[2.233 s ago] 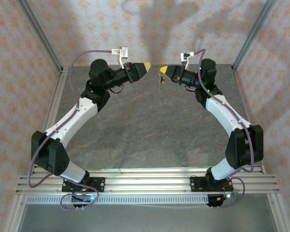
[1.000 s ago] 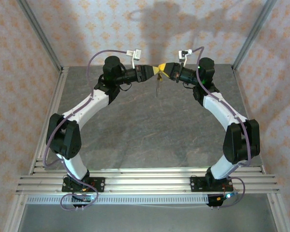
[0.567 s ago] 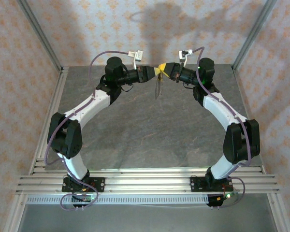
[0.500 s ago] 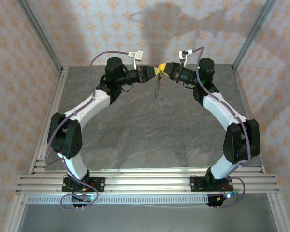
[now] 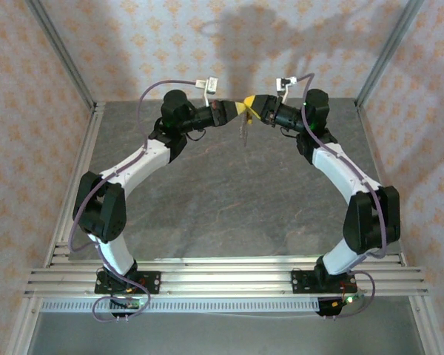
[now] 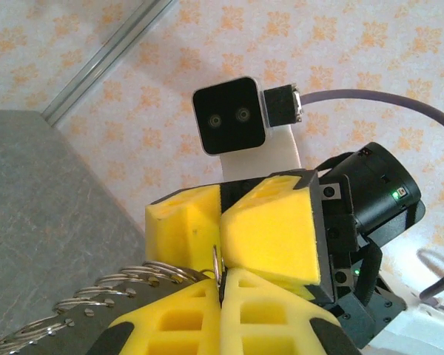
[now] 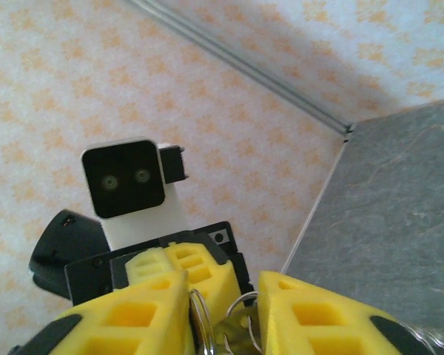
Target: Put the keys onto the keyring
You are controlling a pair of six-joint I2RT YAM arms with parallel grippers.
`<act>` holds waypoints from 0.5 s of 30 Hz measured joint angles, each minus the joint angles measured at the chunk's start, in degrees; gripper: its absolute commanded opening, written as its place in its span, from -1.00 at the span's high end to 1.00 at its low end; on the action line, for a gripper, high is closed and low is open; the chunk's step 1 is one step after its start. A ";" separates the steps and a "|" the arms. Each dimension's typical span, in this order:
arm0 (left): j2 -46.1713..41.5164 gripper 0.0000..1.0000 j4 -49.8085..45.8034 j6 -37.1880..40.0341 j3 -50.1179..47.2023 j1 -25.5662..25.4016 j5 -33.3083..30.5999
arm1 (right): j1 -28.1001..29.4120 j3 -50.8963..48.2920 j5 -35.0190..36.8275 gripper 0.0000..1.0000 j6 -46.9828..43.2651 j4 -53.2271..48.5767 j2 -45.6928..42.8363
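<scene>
The job looks to be in its middle stretch, with both arms raised over the far part of the grey table (image 5: 229, 200) and the two grippers meeting tip to tip in the air. The left gripper (image 6: 222, 287) is fully closed. Its yellow fingers (image 6: 281, 318) press flat together and a thin wire turn of the keyring (image 6: 217, 260) pokes out of the seam, so it has the ring pinched. The right gripper (image 7: 223, 294) stands partly open, its fingers (image 7: 137, 314) apart with a clear gap. In that gap lie two or three thin wire loops, close against the finger on the left of that view, and a small dull metal piece (image 7: 238, 336), possibly the blade of a key. Whether either pad touches the ring I cannot tell. I judge this as the ring passing into the left gripper's hold, which would free the right one to work a key on. Whether any key is already threaded cannot be read from these views, so the threading itself should be counted as left to do. From above, a flat grey strip edged with metal rings hangs below the meeting fingertips, well clear of the table. The ring reads as thin, stiff, silvery wire.
</scene>
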 measured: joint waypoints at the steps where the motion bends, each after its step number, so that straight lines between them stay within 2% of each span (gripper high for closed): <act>1: 0.00 1.00 0.87 -0.31 -0.35 -0.15 -0.11 | -0.33 -1.14 1.46 0.22 -0.37 -0.85 -1.49; 10: -0.61 1.00 5.31 -2.10 -4.63 -0.37 -1.79 | -2.69 -11.08 17.64 0.16 -7.10 -10.01 -18.16; 15: -2.78 1.00 5.18 -2.08 -5.70 -1.05 -3.26 | -1.77 -17.20 23.98 0.20 -9.73 -12.50 -23.17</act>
